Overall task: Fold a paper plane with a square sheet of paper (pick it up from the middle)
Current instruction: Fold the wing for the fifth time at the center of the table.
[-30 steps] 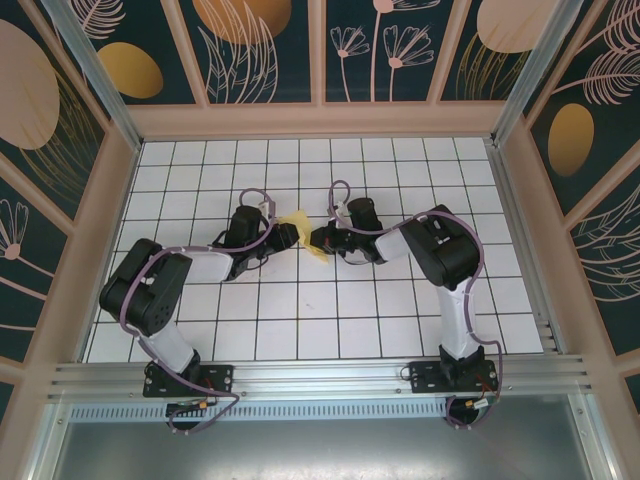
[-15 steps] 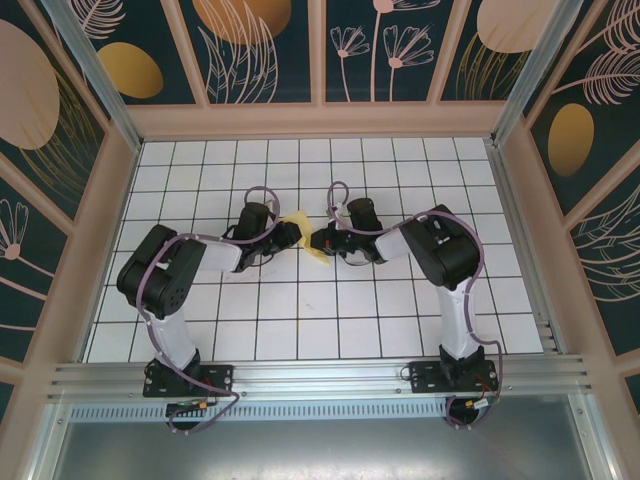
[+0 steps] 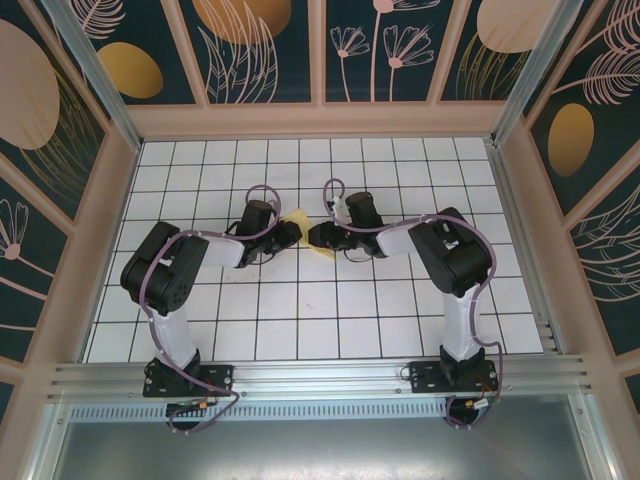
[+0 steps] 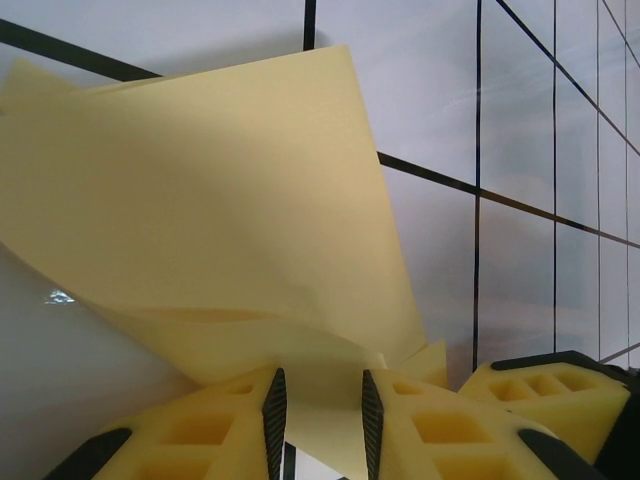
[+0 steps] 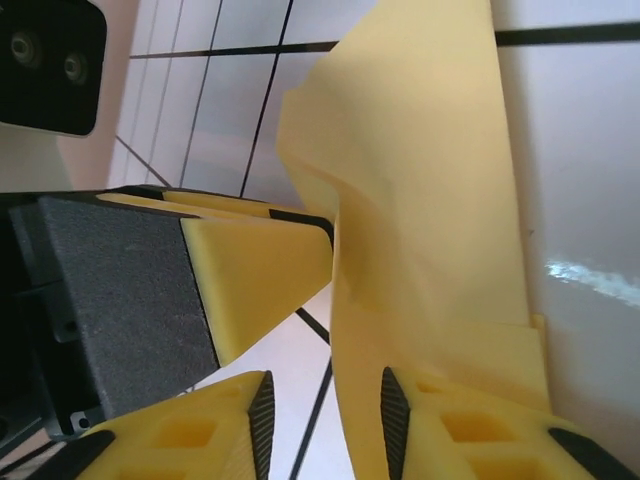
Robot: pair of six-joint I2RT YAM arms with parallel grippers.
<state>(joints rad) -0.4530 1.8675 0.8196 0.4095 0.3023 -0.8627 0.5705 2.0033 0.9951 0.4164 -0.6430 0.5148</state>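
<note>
Left claw: we find the left gripper (image 4: 321,378) with its yellow pads a little apart, and a folded edge of the sheet of paper (image 4: 220,200) drops into the gap between them; the jaws are parted, not pinching, and a sliver of white shows beside the paper low in the gap
Right claw: over to the right gripper (image 5: 326,382), and it stands parted too; the paper runs down through the gap and lies against the right-hand pad, with bare table on the other side
Paper, left wrist view: we see a broad pale-yellow flap leaning up and away from the pads, its top corner crossing a black grid line, with a softer curled layer tucked beneath it
Paper, right wrist view: here it is a tall strip with a rumpled bend near its upper left edge
Neighbours: each wrist camera catches the other claw close by; one of the right gripper's fingers (image 4: 550,395) sits just beside the left pads, and a left finger (image 5: 250,270) points in at the paper
From above: both arms bend inward over the white table (image 3: 400,300), tips facing each other and near, and we spot the yellow peeking out between them, around the middle of the grid, slightly to the far side
</note>
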